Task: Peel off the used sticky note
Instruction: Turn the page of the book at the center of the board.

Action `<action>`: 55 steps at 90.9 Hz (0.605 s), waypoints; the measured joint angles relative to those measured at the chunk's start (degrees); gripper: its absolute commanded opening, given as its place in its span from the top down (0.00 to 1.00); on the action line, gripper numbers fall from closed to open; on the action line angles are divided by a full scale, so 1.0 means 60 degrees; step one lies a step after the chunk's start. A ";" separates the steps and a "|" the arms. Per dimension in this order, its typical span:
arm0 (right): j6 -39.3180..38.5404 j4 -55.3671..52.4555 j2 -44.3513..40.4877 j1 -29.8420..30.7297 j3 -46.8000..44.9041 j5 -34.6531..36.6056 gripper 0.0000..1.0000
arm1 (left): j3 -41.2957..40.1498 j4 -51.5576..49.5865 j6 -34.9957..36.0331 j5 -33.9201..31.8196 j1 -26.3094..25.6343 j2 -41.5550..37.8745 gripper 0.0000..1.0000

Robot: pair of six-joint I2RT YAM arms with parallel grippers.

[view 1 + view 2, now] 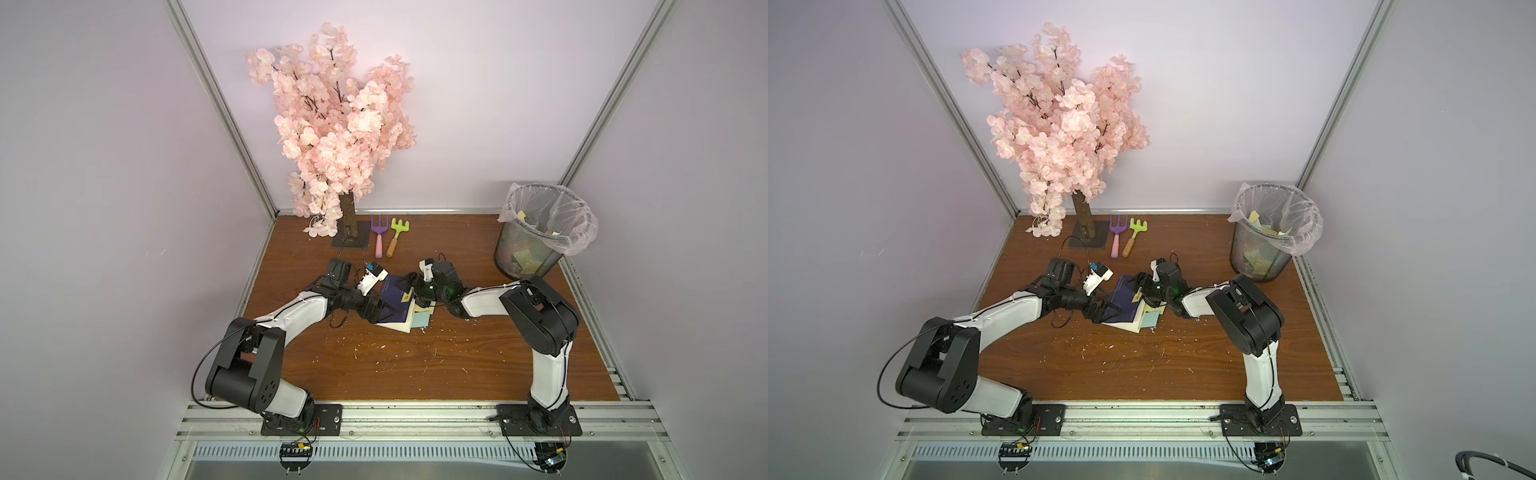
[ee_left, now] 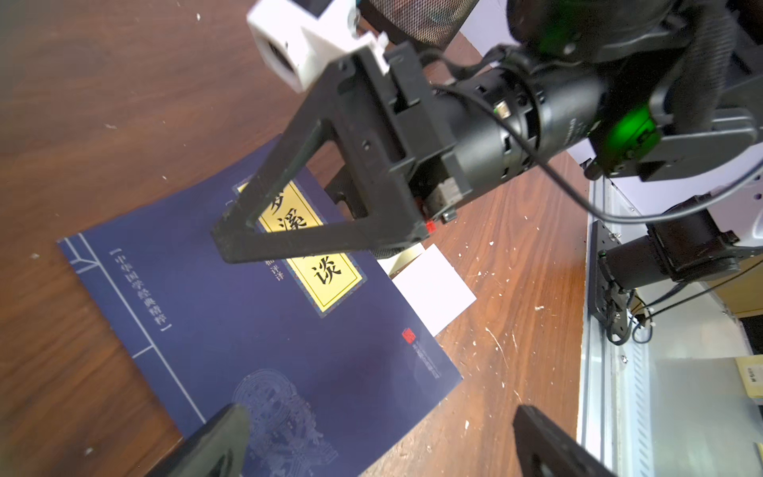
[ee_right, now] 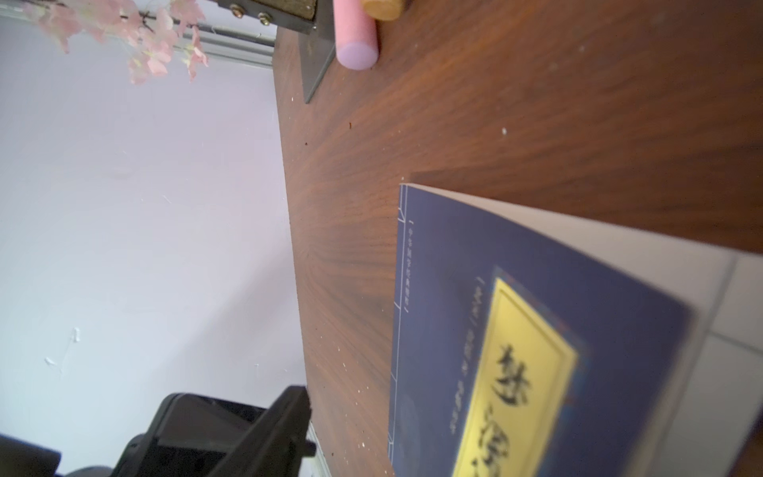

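**Lined up on the note, nothing peeled yet**

I judged myself to be at the approach step. The pale square sticky note (image 2: 433, 289) jutted out from the page edge of the dark blue paperback book (image 2: 247, 330), low over the brown wooden bench (image 1: 415, 365), and was not yet peeled.

My left hand (image 2: 384, 442) hovered over the book's near corner with its fingers spread wide, holding nothing. My right hand (image 1: 406, 288) hung over the cover's yellow title label (image 2: 330, 281) with its fingers parted. I could see nothing pinched between them.

Next, I reckoned, the left would have to press the cover down. The right would then shift to the note's free edge and nip only that one sheet.

On the label I could read 溪 and 谈; my own finger hid the rest. A bracketed line near the spine read 中华国学经典精粹. The small red seal was too blurred to read.
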 measured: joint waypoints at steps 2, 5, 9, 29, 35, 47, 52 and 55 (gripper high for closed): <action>0.0022 -0.0018 -0.0007 0.0000 -0.0015 0.0004 0.40 | 0.0000 -0.0018 0.0026 -0.0066 -0.0018 -0.0062 0.01; 0.0007 -0.0033 -0.0015 0.0000 -0.0040 0.0007 0.48 | 0.0000 -0.0029 0.0051 -0.0193 -0.0055 -0.0153 0.01; -0.0091 -0.0084 -0.0040 0.0000 -0.0073 0.0018 0.55 | 0.0000 -0.0029 0.0069 -0.0379 -0.0124 -0.0244 0.01; -0.0069 -0.0259 -0.0222 0.0000 -0.0160 0.0004 0.88 | -0.0055 0.0011 0.0273 -0.2084 -0.1177 -0.0758 0.08; -0.0076 -0.0339 -0.0306 0.0000 -0.0160 0.0011 0.92 | -0.0095 0.0044 0.0386 -0.2623 -0.1621 -0.0933 0.08; -0.0135 -0.0648 -0.0594 0.0000 -0.0157 0.0095 1.00 | -0.0113 0.0055 0.0667 -0.3402 -0.2273 -0.1220 0.07; -0.0149 -0.0787 -0.0736 0.0000 -0.0157 0.0142 1.00 | -0.0149 0.0091 0.0820 -0.3668 -0.2466 -0.1333 0.06; -0.0149 -0.0856 -0.0805 0.0000 -0.0149 0.0168 1.00 | -0.0182 0.0120 0.0940 -0.3880 -0.2597 -0.1395 0.06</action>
